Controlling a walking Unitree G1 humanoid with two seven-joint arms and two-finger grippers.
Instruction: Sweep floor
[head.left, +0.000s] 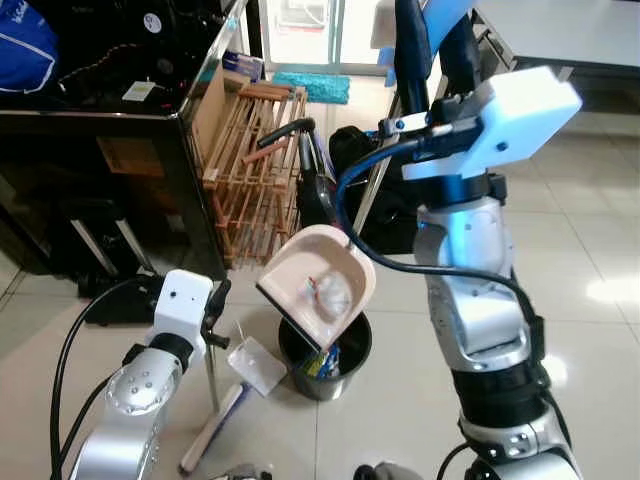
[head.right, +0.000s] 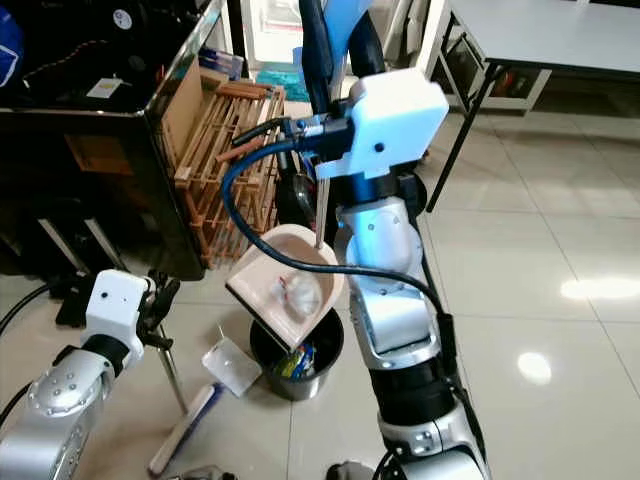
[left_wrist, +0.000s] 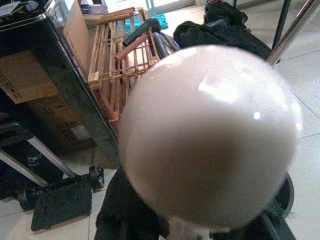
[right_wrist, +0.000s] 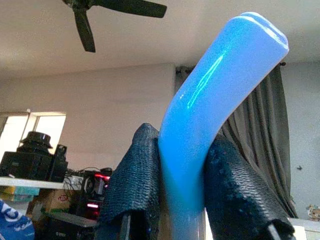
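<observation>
The right hand (right_wrist: 182, 200) is raised high, its two black fingers (right_wrist: 134, 185) clenched on either side of the blue handle (right_wrist: 220, 90) of a long-handled dustpan. From that handle a thin metal pole (head.right: 320, 215) runs down to the beige dustpan (head.left: 322, 288), which hangs tilted over a small black bin (head.left: 325, 360) on the tiled floor (head.left: 580, 250), its open lip pointing down toward the bin's mouth. A crumpled whitish bit of rubbish (head.left: 330, 295) lies inside the pan, and some coloured scraps (head.left: 320, 362) show in the bin. Lower down on the robot's left, the left hand (head.left: 216, 310) holds the thin upright metal handle of a broom. From the left wrist the pale rounded end of the broom's handle is blurred and very close. On the floor just beside the bin lies a piece of white rubbish (head.left: 240, 385), with the broom's head next to it. Behind all this stands a wooden slatted rack (head.left: 255, 165) leaning against a dark glossy cabinet (head.left: 120, 140), with a black bag (left_wrist: 225, 32) on the floor nearby and a grey table (head.right: 540, 35) further off on the right.
</observation>
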